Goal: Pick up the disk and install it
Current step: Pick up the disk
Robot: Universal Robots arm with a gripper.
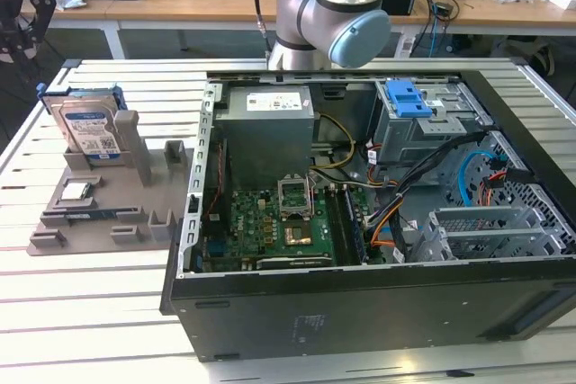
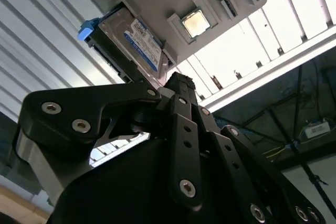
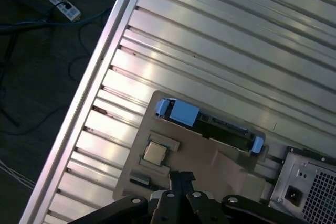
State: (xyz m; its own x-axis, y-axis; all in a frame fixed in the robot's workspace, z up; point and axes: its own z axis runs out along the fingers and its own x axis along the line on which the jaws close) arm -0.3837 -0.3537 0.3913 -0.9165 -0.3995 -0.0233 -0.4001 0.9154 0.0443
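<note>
The disk (image 1: 88, 128), a flat silver slab with a glossy white-and-blue label and blue plastic rails, stands on edge in a matte grey slotted holder (image 1: 110, 188) on the ribbed aluminium worktop (image 1: 90, 312). In the exterior view it is at nine o'clock from the open black computer case (image 1: 360, 303). The tool (image 2: 178, 80), of black jointed metal, has its fingers pressed together on nothing, clear of the disk.

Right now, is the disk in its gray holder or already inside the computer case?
In the gray holder: the disk stands on edge in one of its slots, outside the open computer case.
</note>
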